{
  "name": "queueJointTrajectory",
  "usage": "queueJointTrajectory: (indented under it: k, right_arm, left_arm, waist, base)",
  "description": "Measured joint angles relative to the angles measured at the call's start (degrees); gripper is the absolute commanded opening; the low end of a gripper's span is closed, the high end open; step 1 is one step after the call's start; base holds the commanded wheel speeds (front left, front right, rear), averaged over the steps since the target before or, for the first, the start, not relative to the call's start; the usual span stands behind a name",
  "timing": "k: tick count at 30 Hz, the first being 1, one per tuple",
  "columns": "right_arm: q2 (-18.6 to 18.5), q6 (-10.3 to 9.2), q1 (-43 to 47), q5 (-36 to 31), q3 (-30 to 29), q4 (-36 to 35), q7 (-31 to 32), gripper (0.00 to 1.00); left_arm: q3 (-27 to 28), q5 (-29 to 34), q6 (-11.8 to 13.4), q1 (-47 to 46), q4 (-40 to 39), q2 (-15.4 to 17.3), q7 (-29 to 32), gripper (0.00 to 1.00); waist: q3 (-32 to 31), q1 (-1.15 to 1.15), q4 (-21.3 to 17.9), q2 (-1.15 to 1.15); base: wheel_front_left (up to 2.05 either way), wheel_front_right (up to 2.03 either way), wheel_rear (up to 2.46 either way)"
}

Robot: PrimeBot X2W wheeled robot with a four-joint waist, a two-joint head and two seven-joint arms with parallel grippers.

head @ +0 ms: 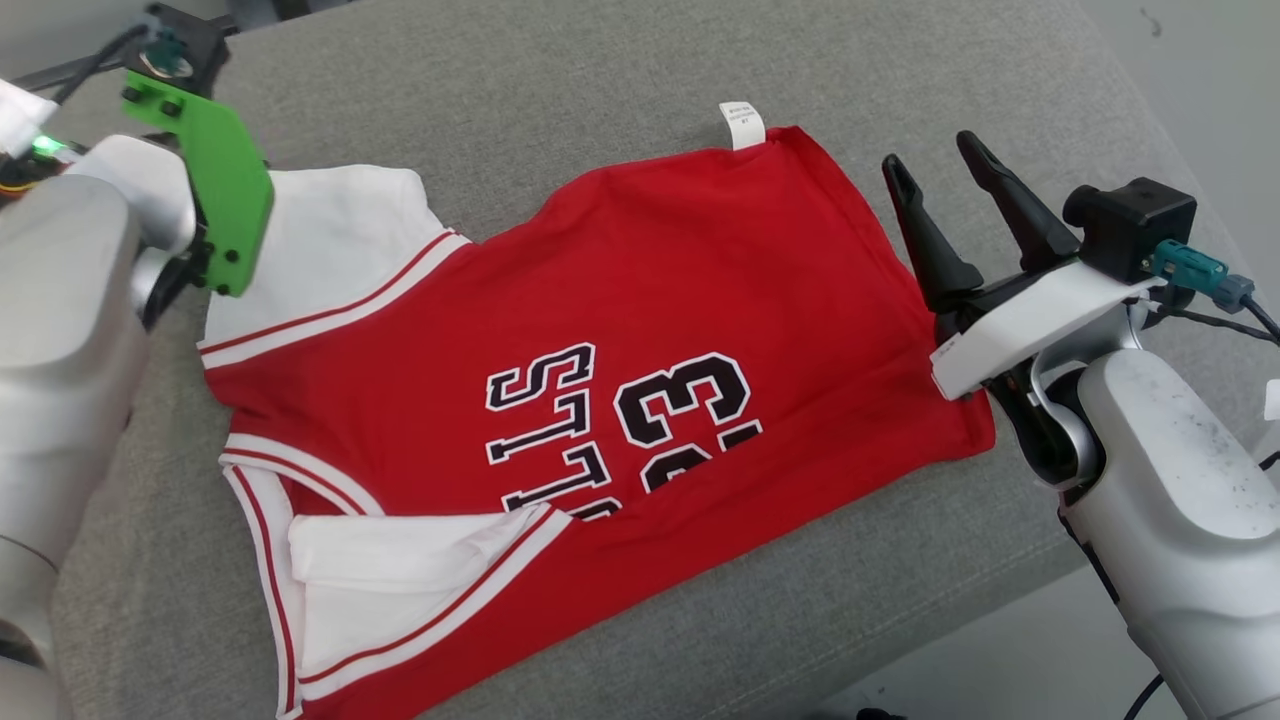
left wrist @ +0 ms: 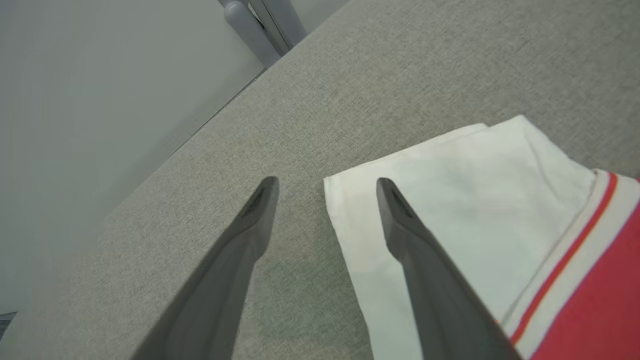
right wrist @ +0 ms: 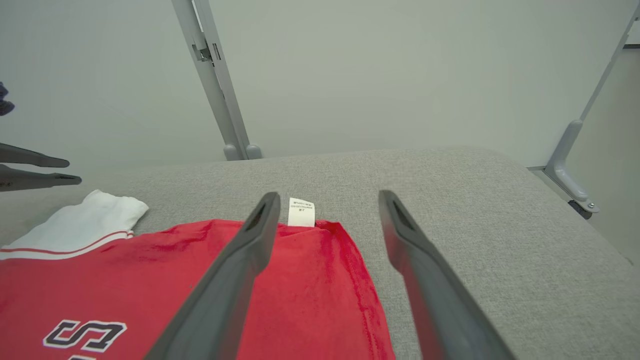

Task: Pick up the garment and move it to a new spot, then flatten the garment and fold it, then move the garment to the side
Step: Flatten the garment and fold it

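left tool [left wrist: 326,182]: wide, empty. One finger is over the white shoulder corner [left wrist: 475,190], the other over bare table. Can't tell if it touches the cloth.
why: straddling that edge reads to me as lined up to pinch the far-left corner.
green bracket [head: 215,190]: on my left wrist, covers the fingers in the head view.
jersey [head: 640,300]: red with white trim and a "23" print. It lies sideways mid-table, shoulders left, hem right. The print is cut off along the near edge, so I judge one fold is already in.
white flap [head: 400,560]: near-left, turned over on itself, not flat.
care tag [head: 742,125]: pokes past the far edge onto the table.
right tool [head: 932,155]: wide, empty, just beside the hem's far-right corner, fingers pointing away from me.
why: it mirrors the left, so I judge both are staged to take the far edge together.
table [head: 600,70]: grey woven fabric cover, looks padded, rounded edge.
room: plain pale wall [right wrist: 400,75], with a grey frame strut [right wrist: 214,75] behind the table.
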Motion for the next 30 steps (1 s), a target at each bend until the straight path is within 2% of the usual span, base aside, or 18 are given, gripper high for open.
queueJointTrajectory:
  k: [2,8,22,23,24,25,30]
  right_arm:
    - [0.04,0.01,-0.73,0.05,0.51,1.07,-0.54,1.00]
    - [0.23,0.00,-2.61,0.68,1.64,3.01,-1.81,1.00]
    - [-0.33,0.01,-5.34,1.45,4.28,4.81,-3.02,1.00]
    - [-0.41,0.01,-5.56,1.49,4.38,4.91,-3.07,1.00]
    - [-0.56,0.00,-5.76,1.56,4.44,5.06,-3.22,1.00]
    - [-0.69,0.00,-5.81,1.59,4.45,5.30,-3.25,1.00]
    - [-1.86,0.00,-6.00,2.45,4.75,6.25,-3.32,1.00]
  left_arm:
    - [-1.21,0.59,0.00,-0.92,1.82,0.86,-0.01,1.00]
    - [-2.92,-0.83,0.00,-1.60,4.83,0.53,0.23,1.00]
    - [-6.80,-2.76,0.00,-4.25,8.60,0.64,1.01,1.00]
    - [-6.92,-3.23,0.00,-4.26,8.53,0.64,1.26,0.94]
    - [-7.03,-3.86,0.00,-4.27,8.37,0.66,1.56,0.33]
    - [-7.12,-4.59,0.00,-4.27,8.16,0.66,1.70,0.00]
    - [-7.08,-5.81,-0.01,-4.52,7.94,-0.24,-2.07,0.00]
  waist:
    - [0.86,0.00,-0.70,0.00]
    - [2.49,0.00,-2.30,0.00]
    - [4.05,0.00,-3.01,0.00]
    - [4.14,0.00,-3.06,0.00]
    - [4.22,0.00,-3.08,0.00]
    - [4.23,0.00,-3.02,0.00]
    - [4.04,0.00,-1.86,0.00]
  base:
    - [0.00,0.00,0.00]
    - [0.00,0.00,0.00]
    - [0.00,0.00,0.00]
    - [0.00,0.00,0.00]
    - [0.00,0.00,0.00]
    - [0.00,0.00,0.00]
    - [0.00,0.00,0.00]
